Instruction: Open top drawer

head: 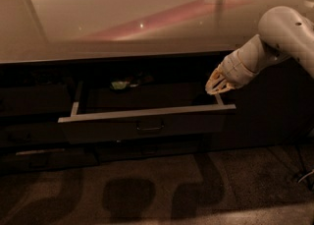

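One top drawer [147,129] stands pulled out from the dark cabinet below the worktop [137,17]. Its front hangs forward of the other fronts. Its pale rim [147,113] runs as one straight bar from left to right, and two pale side rails lead back from it into the cabinet. One small dark handle [150,128] sits at the middle of the front.

There is one arm [282,35], white and thick, reaching in from the right edge and sloping down to the left. It ends in one hand [218,84], pale yellow, which hangs over the drawer's right side near the front corner, just above the right side rail and behind the right end of the rim. Whether it touches the rail cannot be told, nor how far open it is, and nothing can be seen in its hold.

Inside the drawer, near the back and left of the middle, lies one small green thing [118,85]. A darker item just to its right is too dim to name. The rest of the drawer's inside is in shadow.

The worktop is glossy and shows a pinkish streak and a few light spots. At the lower left, one pale strip [39,152] shows on a dark front. The floor [245,189] is speckled and carries dark shadows below the drawer. One thin cable [305,175] lies at the right edge.
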